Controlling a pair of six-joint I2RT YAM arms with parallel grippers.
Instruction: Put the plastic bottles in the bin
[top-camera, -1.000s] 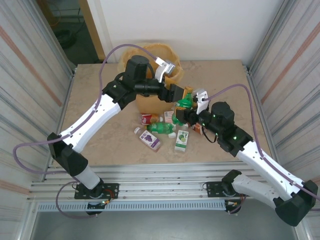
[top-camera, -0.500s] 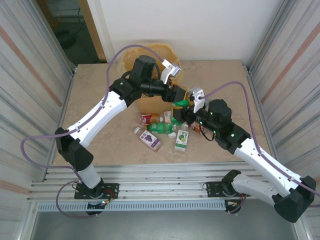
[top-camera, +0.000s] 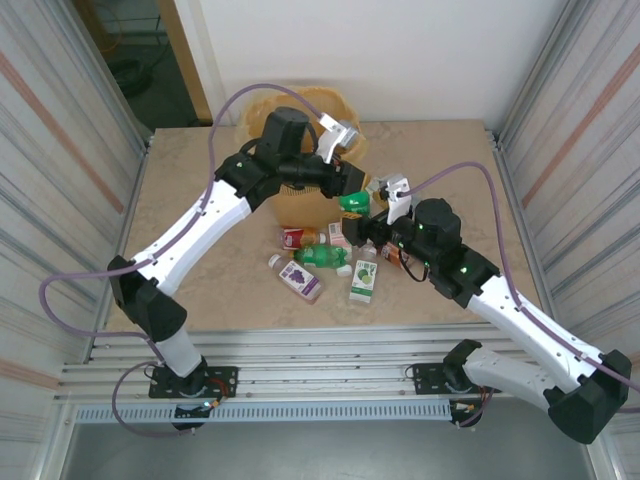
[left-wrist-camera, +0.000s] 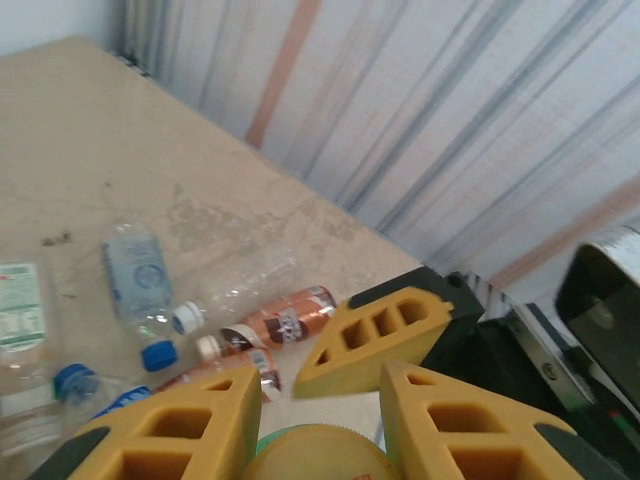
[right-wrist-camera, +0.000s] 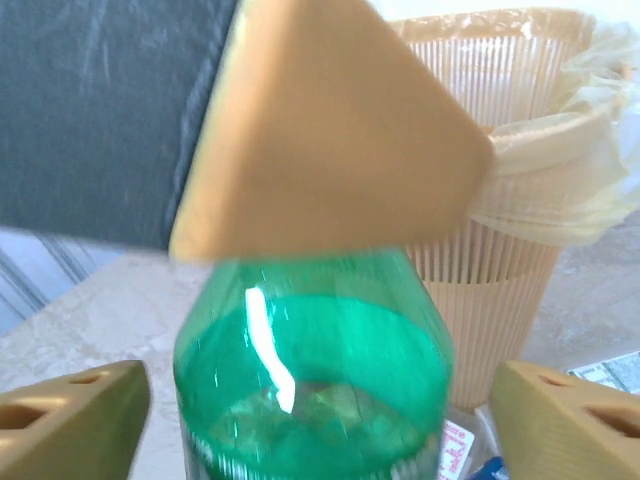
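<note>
the left gripper (left-wrist-camera: 312, 440) has its wedge-shaped, hollow-celled yellow jaws clamped on the green bottle (right-wrist-camera: 310, 380) at its ridged cap, holding it in the air just in front of the bin (right-wrist-camera: 500, 290), which stands by the surface's (top-camera: 175, 165) far edge. the right gripper (right-wrist-camera: 318, 425) flanks the bottle's smooth, glossy body with jaws spread wide, touching nothing. this reads as a handover, so the arm closer to the bagged rim can drop it in. other bottles (top-camera: 320, 257) lie mid-surface.

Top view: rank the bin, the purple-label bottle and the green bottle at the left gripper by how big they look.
1. bin, largest, though partly behind the left arm.
2. purple-label bottle.
3. green bottle, but the left gripper covers part of it, so second versus third is unsure.
</note>
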